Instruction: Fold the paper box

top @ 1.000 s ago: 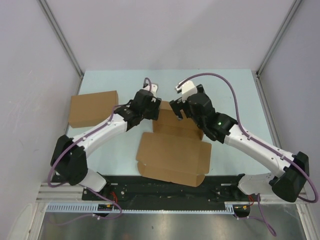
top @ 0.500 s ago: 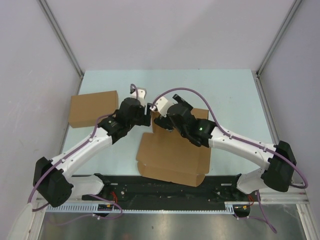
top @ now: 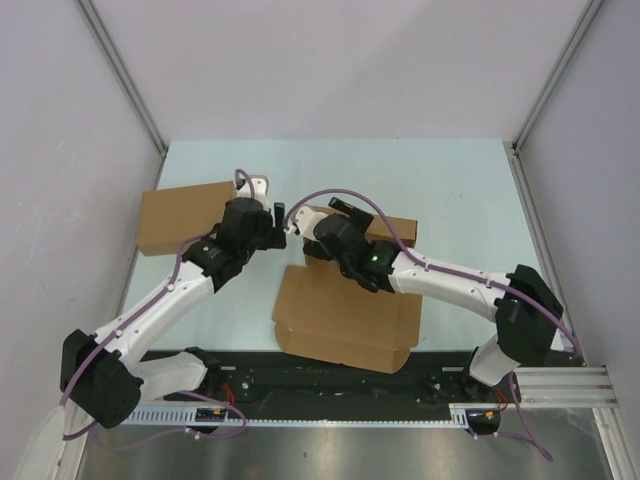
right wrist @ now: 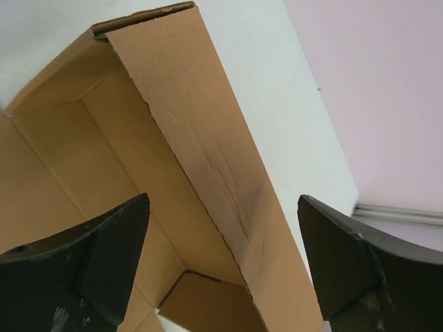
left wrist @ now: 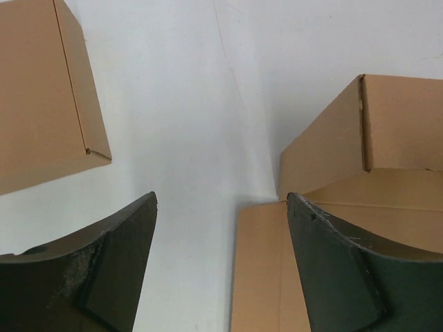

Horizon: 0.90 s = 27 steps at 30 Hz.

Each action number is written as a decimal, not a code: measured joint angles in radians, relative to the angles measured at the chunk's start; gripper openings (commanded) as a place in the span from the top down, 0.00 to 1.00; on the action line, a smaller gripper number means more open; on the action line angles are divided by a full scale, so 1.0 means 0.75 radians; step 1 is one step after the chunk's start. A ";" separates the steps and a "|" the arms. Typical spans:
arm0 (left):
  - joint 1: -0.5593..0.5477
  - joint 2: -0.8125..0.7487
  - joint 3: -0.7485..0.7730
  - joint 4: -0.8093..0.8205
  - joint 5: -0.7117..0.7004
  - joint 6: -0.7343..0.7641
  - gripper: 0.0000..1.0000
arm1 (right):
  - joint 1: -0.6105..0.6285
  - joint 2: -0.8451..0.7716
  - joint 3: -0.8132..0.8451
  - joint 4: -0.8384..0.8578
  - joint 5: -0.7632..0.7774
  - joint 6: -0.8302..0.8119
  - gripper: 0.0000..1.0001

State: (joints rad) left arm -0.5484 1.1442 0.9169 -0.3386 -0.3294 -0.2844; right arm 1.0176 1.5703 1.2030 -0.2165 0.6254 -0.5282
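The paper box (top: pixel 345 315) lies mid-table as a brown sheet whose far wall (top: pixel 392 228) is raised. My left gripper (top: pixel 282 220) is open just off the box's far left corner. In the left wrist view the open left gripper (left wrist: pixel 221 200) holds nothing, with bare table and the edge of the paper box (left wrist: pixel 266 270) between its fingers. My right gripper (top: pixel 314 236) hovers open over that same corner. In the right wrist view the right gripper (right wrist: pixel 225 200) straddles the raised wall (right wrist: pixel 208 145) without touching it.
A second, closed brown cardboard box (top: pixel 185 216) sits at the table's left edge, also in the left wrist view as the closed box (left wrist: pixel 41 90). The pale green table (top: pixel 440 180) ends at grey walls behind and on both sides. The arm bases stand along the near edge.
Both arms swung left: the left gripper came off the box's far corner toward the second box and its jaws widened. The right gripper slid left along the raised wall.
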 measured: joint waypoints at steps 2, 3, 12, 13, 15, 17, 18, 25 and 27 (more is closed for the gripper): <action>0.008 -0.012 -0.018 -0.001 -0.001 -0.008 0.19 | 0.006 0.044 0.002 0.051 0.049 -0.059 0.12; 0.015 -0.020 -0.025 0.000 0.000 -0.012 0.19 | 0.009 0.063 0.002 0.074 0.067 -0.085 0.14; 0.127 -0.136 -0.081 0.021 0.030 -0.073 0.18 | 0.023 0.188 0.003 0.303 0.273 -0.347 0.61; 0.131 -0.141 -0.086 0.024 0.031 -0.075 0.19 | 0.023 0.188 0.003 0.318 0.289 -0.362 0.66; 0.133 -0.145 -0.093 0.026 0.036 -0.076 0.18 | 0.025 0.188 0.003 0.336 0.313 -0.380 0.71; 0.133 -0.145 -0.097 0.027 0.040 -0.076 0.19 | 0.028 0.188 0.003 0.345 0.334 -0.394 0.77; 0.133 -0.145 -0.097 0.028 0.041 -0.076 0.18 | 0.028 0.188 0.003 0.349 0.341 -0.402 0.78; 0.135 -0.144 -0.097 0.031 0.058 -0.089 0.19 | -0.016 0.188 0.129 0.199 0.357 -0.292 0.82; 0.136 -0.144 -0.089 0.028 0.055 -0.096 0.19 | -0.067 0.188 0.236 0.077 0.330 -0.180 0.85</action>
State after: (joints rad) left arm -0.4461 1.0359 0.8501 -0.3176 -0.2878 -0.3565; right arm 0.9672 1.7115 1.3800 -0.1585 0.8730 -0.6628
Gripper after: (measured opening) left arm 0.812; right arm 0.195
